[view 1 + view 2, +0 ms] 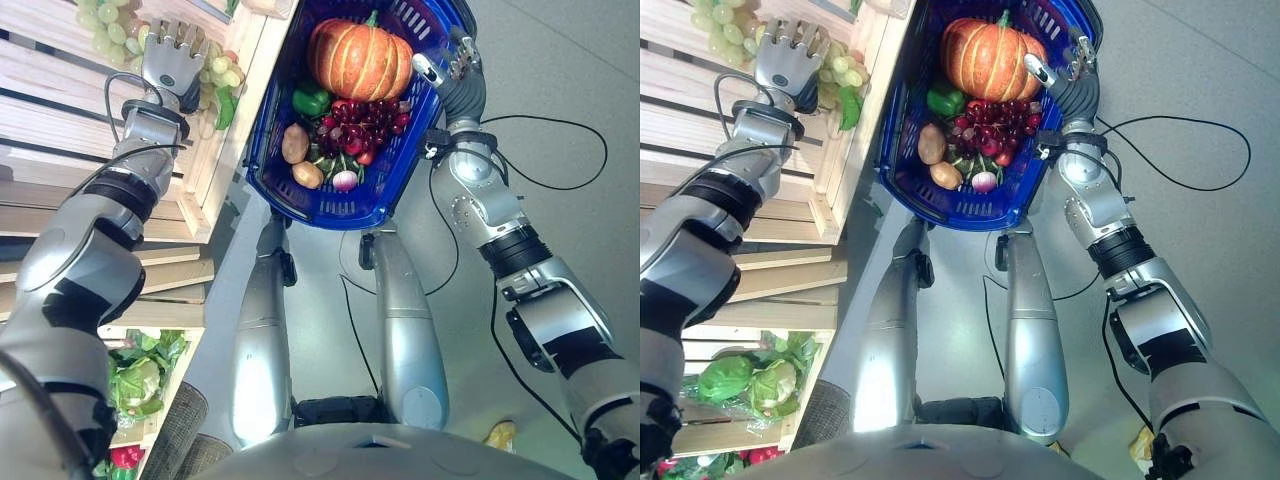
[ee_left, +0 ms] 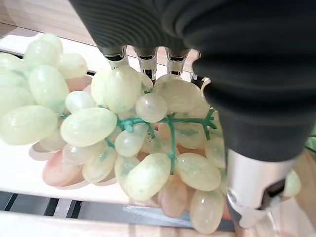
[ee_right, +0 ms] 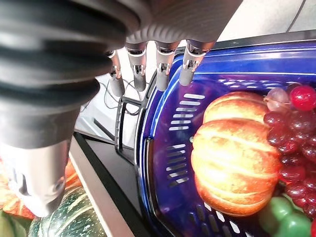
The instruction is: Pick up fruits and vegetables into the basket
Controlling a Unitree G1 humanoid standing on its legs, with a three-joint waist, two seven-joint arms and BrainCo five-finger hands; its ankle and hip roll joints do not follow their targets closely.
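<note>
A bunch of green grapes (image 2: 123, 128) lies on a pale wooden shelf (image 1: 60, 80) at the upper left. My left hand (image 1: 172, 60) is spread over the bunch with straight fingers (image 2: 145, 57) resting on its top, thumb beside it. My right hand (image 1: 452, 58) is spread on the rim of a blue plastic basket (image 1: 300, 205) and holds it up in the air. In the basket lie an orange pumpkin (image 1: 360, 60), a green pepper (image 1: 310, 100), red grapes (image 1: 362, 125) and two potatoes (image 1: 295, 143).
Slatted wooden shelves (image 1: 180, 215) run down the left side. A lower shelf holds leafy greens (image 1: 750, 380). A green vegetable (image 1: 224, 106) lies beside the grapes. A striped green squash (image 3: 74, 217) shows near the basket. Grey floor (image 1: 580, 200) lies to the right.
</note>
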